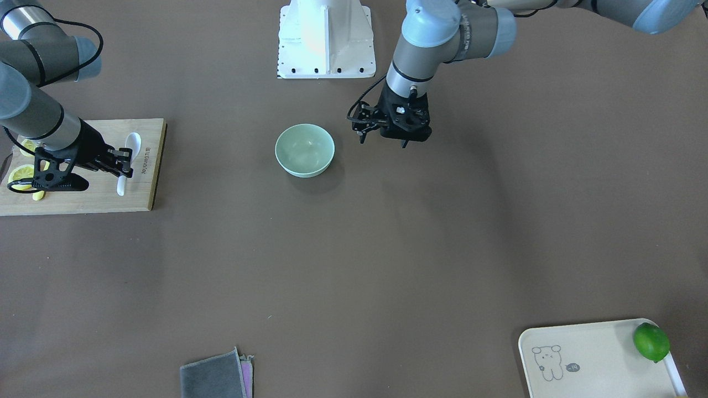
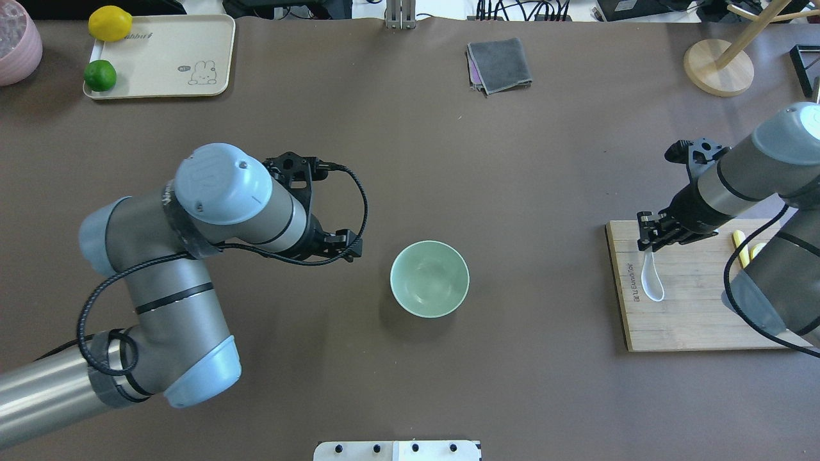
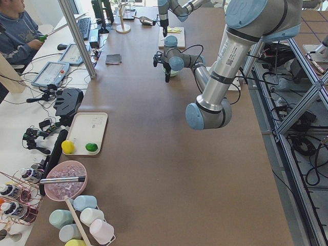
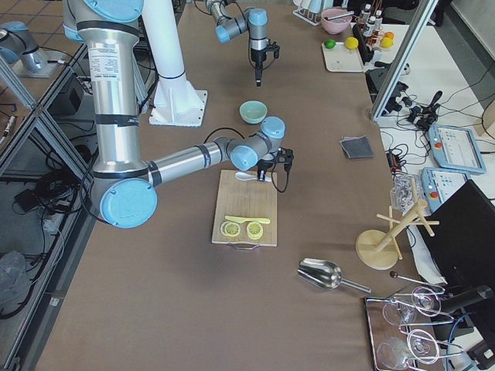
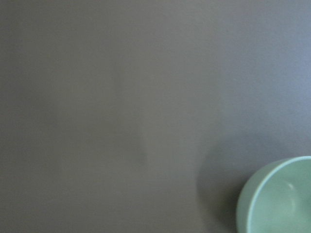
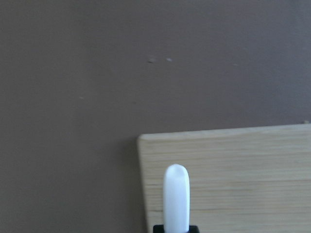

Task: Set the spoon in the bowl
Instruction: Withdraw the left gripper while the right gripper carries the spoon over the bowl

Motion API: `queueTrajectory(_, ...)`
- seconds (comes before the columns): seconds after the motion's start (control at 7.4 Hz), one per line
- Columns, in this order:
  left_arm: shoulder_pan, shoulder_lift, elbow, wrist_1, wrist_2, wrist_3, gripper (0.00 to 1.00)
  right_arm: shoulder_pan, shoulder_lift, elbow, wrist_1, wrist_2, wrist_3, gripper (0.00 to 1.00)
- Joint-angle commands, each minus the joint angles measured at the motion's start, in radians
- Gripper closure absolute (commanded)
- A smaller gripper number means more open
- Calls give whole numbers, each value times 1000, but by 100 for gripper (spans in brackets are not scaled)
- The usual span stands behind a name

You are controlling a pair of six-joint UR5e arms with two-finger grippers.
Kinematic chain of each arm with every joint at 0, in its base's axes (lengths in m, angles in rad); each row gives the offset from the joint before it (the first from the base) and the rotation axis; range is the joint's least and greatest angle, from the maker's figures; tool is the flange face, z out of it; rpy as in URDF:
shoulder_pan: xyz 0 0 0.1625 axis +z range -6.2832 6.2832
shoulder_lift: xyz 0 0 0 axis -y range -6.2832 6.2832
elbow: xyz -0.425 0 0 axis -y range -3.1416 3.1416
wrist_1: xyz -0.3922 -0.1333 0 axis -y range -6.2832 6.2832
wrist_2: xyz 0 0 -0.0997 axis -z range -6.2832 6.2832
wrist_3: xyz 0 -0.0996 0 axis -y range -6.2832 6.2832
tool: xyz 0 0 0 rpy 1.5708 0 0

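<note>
The white spoon (image 1: 133,142) is held just above the wooden cutting board (image 1: 83,199) at the robot's right, with its scoop towards the robot (image 2: 653,285). My right gripper (image 1: 125,164) is down at the spoon's handle and looks shut on it. The handle's tip sticks out past the black fingertips in the right wrist view (image 6: 176,194). The mint-green bowl (image 1: 305,150) stands empty at the table's middle (image 2: 430,279). My left gripper (image 2: 351,246) hovers beside the bowl, apart from it, and looks open and empty. The bowl's rim shows in the left wrist view (image 5: 282,199).
Lemon slices (image 1: 22,176) and a yellow knife (image 2: 740,246) lie on the board behind my right gripper. A cream tray (image 1: 581,354) with a lime (image 1: 651,341) and a grey cloth (image 1: 215,376) lie on the operators' side. A wooden stand (image 2: 717,67) is far right.
</note>
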Motion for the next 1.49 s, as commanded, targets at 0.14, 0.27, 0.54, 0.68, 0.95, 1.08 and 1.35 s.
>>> queueTrajectory(0.14,-137,207,-92,-11,-91,235,2,-132,270,-3,-42,-99,310,100)
queueTrajectory(0.27,-180,246,-95,-11,-114,307,2,-182,312,-5,-54,-200,318,100)
queueTrajectory(0.54,-214,269,-94,-14,-139,349,2,-220,434,-8,-179,-254,341,100)
queueTrajectory(0.68,-214,268,-95,-14,-139,348,2,-287,446,-10,-183,-359,375,100)
queueTrajectory(0.95,-216,266,-92,-14,-139,348,2,-330,475,-20,-183,-402,419,100)
queueTrajectory(1.08,-223,266,-88,-14,-139,348,2,-338,504,-39,-186,-408,423,100)
queueTrajectory(1.35,-223,260,-85,-12,-138,336,2,-338,541,-97,-182,-425,410,1)
